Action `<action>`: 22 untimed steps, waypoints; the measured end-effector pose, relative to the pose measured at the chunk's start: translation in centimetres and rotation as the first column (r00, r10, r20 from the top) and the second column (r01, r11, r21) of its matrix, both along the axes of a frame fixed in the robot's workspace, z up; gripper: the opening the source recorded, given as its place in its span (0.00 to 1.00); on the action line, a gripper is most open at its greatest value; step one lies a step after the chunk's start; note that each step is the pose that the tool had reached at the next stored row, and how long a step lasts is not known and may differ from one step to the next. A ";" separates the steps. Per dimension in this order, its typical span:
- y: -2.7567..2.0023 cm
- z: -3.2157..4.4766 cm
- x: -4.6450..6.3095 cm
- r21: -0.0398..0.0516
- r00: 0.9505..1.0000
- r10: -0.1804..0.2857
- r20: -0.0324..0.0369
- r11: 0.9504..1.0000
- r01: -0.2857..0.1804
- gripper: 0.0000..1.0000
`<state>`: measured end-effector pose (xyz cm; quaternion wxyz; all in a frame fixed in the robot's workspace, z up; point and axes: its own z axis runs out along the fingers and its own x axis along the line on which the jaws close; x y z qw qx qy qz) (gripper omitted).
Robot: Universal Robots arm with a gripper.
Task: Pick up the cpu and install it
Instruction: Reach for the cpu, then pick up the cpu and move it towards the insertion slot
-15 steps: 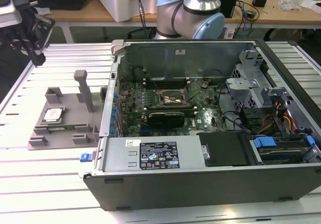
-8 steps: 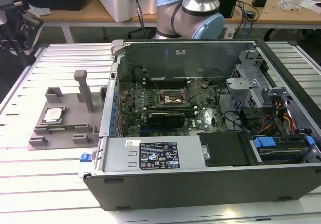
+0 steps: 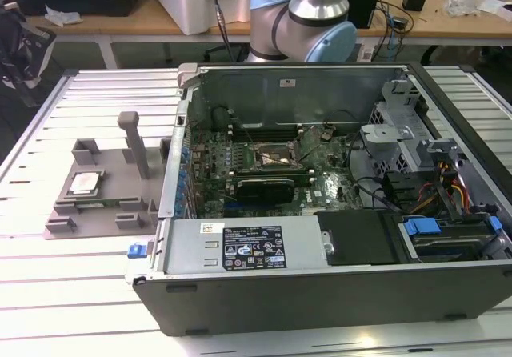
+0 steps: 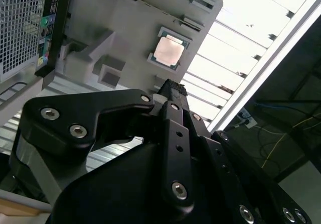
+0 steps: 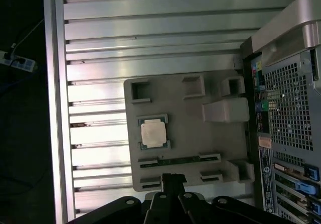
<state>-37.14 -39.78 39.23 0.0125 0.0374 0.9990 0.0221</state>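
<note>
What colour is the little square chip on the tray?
The chip is silvery grey, clearest in the first wrist view.

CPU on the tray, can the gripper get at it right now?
Probably yes: the cpu lies uncovered on the tray, nothing above it, with the gripper hanging near the tray's edge.

The cpu (image 3: 84, 183), a small silvery square chip, lies flat on the grey tray (image 3: 112, 190).
</note>
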 end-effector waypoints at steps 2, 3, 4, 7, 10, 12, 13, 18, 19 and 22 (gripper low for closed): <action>-0.01 0.00 -0.2 0.000 1.000 0.000 0.000 1.000 0.000 0.11; -0.01 0.00 -0.2 0.000 1.000 0.000 0.000 1.000 0.000 0.11; 0.00 0.00 -0.2 0.000 1.000 0.000 0.000 1.000 0.000 0.11; 0.00 0.00 -0.2 0.000 1.000 0.000 0.000 1.000 0.000 0.11; 0.00 0.00 -0.3 0.000 1.000 0.000 0.000 1.000 0.000 0.11; 0.00 0.00 -0.3 0.000 1.000 0.000 0.000 1.000 0.000 0.11; 0.00 0.00 -0.3 0.000 1.000 0.000 0.000 1.000 0.000 0.11; 0.00 0.00 -0.3 0.000 1.000 0.000 0.000 1.000 0.000 0.36; 0.00 0.00 -0.3 0.000 1.000 0.000 0.000 1.000 0.000 0.42; 0.00 0.00 -0.3 0.000 1.000 0.000 0.000 1.000 0.000 0.60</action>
